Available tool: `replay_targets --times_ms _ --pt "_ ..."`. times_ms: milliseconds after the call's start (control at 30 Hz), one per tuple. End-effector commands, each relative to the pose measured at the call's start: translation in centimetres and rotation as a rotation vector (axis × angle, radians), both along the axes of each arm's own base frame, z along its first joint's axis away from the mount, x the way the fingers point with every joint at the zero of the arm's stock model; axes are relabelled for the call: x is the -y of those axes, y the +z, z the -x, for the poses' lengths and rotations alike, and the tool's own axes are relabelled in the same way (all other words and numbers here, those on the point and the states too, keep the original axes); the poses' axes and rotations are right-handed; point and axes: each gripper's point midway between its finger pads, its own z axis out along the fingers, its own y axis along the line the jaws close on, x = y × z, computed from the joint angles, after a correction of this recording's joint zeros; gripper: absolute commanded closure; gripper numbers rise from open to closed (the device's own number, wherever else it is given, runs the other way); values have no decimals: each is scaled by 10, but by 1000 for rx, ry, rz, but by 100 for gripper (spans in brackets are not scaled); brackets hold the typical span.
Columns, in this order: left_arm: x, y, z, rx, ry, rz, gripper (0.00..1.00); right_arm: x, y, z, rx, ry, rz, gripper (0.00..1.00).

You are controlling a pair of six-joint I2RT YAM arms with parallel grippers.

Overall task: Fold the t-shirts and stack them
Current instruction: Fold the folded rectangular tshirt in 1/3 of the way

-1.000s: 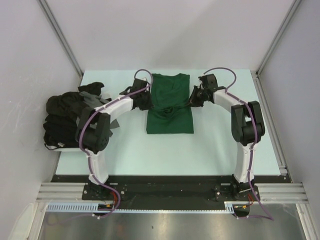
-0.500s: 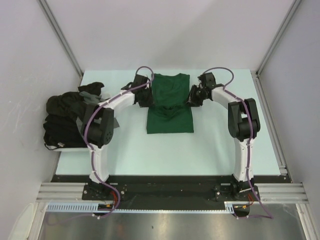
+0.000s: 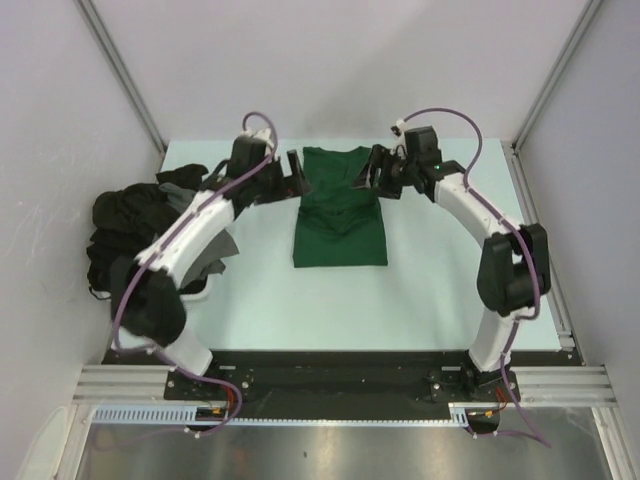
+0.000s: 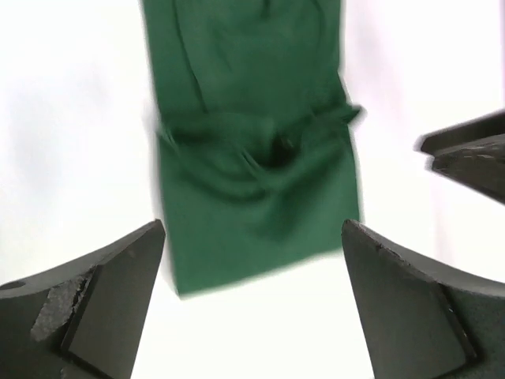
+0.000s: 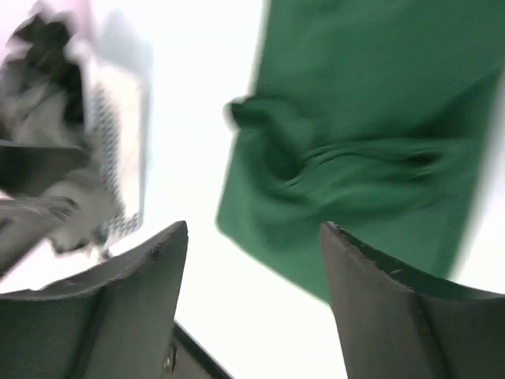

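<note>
A dark green t-shirt lies on the pale table, folded into a narrow upright strip with a bunched crease across its middle. My left gripper hovers just off the shirt's upper left edge, jaws wide open and empty. Off the upper right edge, my right gripper is also open with nothing between its fingers. Neither touches the cloth. A heap of black and dark grey t-shirts sits at the table's left side.
The dark heap rests in a white mesh basket at the left edge. Grey walls and metal rails close in the table on three sides. The arm bases stand on the black strip at the near edge.
Both grippers opened, let go of the green shirt's middle and rose almost straight up. The shirt stays on the table with a bunched crease.
</note>
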Motion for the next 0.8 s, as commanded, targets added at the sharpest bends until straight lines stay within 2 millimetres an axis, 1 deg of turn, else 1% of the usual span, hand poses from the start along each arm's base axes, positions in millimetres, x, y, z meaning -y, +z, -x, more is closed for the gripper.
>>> replay_targets --times_ms 0,33,67,100,133,167,200,233,267,333,367,400,433,467,500,533,600,633,667,700,733,767 --pt "7 -24 61 -73 -3 187 1 -44 -8 42 -10 83 -59 31" --pt "9 -19 72 -59 -10 224 1 -51 -14 45 -22 85 -68 32" --pt "13 -19 73 -43 -2 274 2 -61 -21 47 -15 93 -77 32" --pt "13 -41 88 -88 -1 270 2 -63 -35 49 -47 72 -70 32" --pt "13 -44 91 -88 9 276 3 -66 -41 49 -58 69 -72 32" --pt "12 -51 93 -102 20 267 3 -71 -48 48 -63 73 -71 32" --pt "11 -61 97 -124 31 258 3 -74 -63 45 -102 65 -68 32" --pt "11 -67 99 -143 38 263 4 -77 -70 45 -125 74 -76 32" --pt "12 -75 101 -154 39 271 5 -80 -84 43 -151 80 -79 33" --pt "18 -78 101 -155 26 305 6 -88 -91 38 -160 96 -94 34" --pt "17 -85 104 -169 36 303 6 -91 -94 33 -151 101 -96 34" --pt "18 -86 104 -170 39 306 6 -91 -111 29 -169 93 -77 34" --pt "17 -90 104 -172 48 296 7 -93 -108 19 -149 89 -73 34" --pt "16 -97 105 -190 60 281 7 -89 -112 8 -143 71 -69 35" --pt "14 -100 105 -195 65 270 7 -87 -121 2 -154 58 -61 35" --pt "11 -105 106 -205 75 253 7 -87 -114 -10 -132 43 -71 36" --pt "7 -114 108 -225 90 221 7 -75 -112 -29 -108 -7 -69 36" --pt "5 -118 109 -231 95 211 7 -73 -105 -40 -84 -29 -85 36" --pt "2 -124 110 -240 108 196 7 -70 -100 -46 -73 -42 -96 35" --pt "2 -127 111 -245 108 190 7 -62 -96 -56 -62 -61 -107 36" --pt "2 -128 110 -245 107 190 7 -60 -94 -62 -56 -70 -119 36" --pt "2 -131 110 -252 109 186 7 -60 -87 -68 -48 -74 -138 36"
